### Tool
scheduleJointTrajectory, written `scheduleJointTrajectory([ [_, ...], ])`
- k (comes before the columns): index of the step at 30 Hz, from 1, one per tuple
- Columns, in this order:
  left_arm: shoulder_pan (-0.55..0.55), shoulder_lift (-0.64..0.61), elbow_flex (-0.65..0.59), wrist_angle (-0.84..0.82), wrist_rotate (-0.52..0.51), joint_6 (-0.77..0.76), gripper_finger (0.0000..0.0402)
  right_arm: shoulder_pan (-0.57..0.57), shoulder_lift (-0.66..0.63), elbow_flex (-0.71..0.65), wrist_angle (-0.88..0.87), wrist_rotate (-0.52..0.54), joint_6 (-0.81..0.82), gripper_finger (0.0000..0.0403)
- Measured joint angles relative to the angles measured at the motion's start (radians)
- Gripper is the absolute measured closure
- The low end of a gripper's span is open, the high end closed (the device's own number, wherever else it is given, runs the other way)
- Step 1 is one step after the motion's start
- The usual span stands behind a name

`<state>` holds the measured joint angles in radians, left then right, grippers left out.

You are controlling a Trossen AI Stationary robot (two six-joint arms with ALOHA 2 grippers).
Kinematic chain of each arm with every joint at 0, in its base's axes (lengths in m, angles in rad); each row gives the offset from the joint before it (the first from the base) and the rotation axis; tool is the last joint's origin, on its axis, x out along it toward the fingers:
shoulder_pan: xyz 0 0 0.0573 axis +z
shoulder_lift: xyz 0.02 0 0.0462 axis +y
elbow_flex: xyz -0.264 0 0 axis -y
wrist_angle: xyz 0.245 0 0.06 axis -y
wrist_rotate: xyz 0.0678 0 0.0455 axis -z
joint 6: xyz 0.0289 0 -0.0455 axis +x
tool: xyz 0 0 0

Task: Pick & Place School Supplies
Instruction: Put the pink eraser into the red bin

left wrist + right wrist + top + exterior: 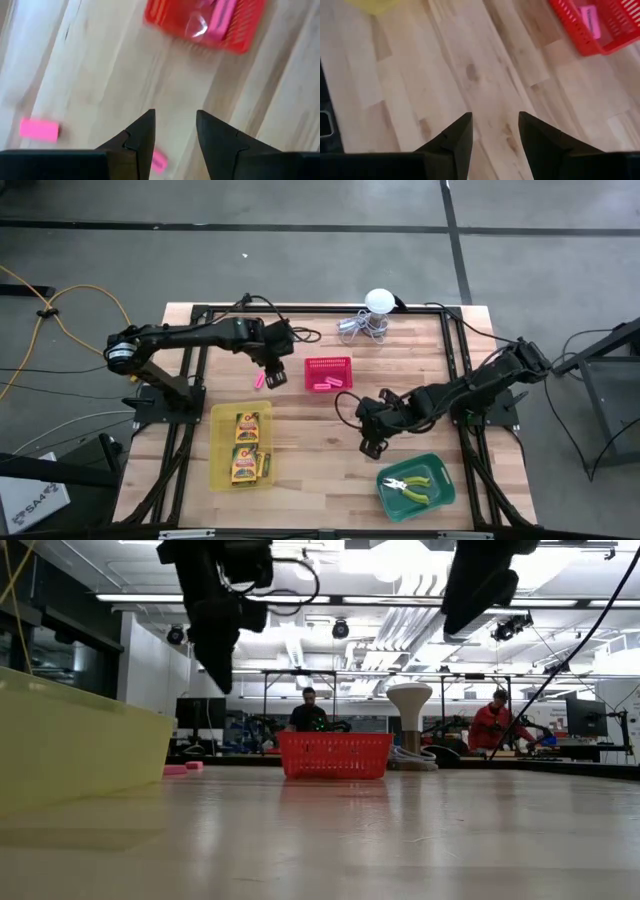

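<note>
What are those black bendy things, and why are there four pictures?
They are two robot arms at a wooden table. Each ends in a gripper with two fingers. One picture looks down from above, one looks across the table top, and two come from cameras on the arms' wrists. The left gripper hangs over pink erasers beside the red basket, fingers apart, holding nothing. The right gripper hangs over bare wood, also empty. The red basket already has pink erasers inside. The yellow tray holds crayon boxes, and the green tray holds pliers. A white lamp with wire sits at the back.
</note>
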<state>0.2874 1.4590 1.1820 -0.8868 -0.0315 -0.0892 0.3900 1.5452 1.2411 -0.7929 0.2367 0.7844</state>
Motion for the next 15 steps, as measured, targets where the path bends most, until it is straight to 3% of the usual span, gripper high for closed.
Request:
scheduleJointTrajectory([
  [4,0.05,0.0,0.0,-0.032,-0.032,-0.062,0.0263,-0.029,0.0,0.0,0.002,-0.001,-0.033,0.0254],
  [7,0.094,0.0,0.0,-0.03,-0.079,-0.175,0.0263,-0.051,0.0,0.0,0.003,-0.003,-0.06,0.0254],
  [15,0.232,0.001,0.0,-0.028,-0.084,-0.481,0.0263,-0.087,0.0,0.0,0.004,-0.008,-0.158,0.0254],
])
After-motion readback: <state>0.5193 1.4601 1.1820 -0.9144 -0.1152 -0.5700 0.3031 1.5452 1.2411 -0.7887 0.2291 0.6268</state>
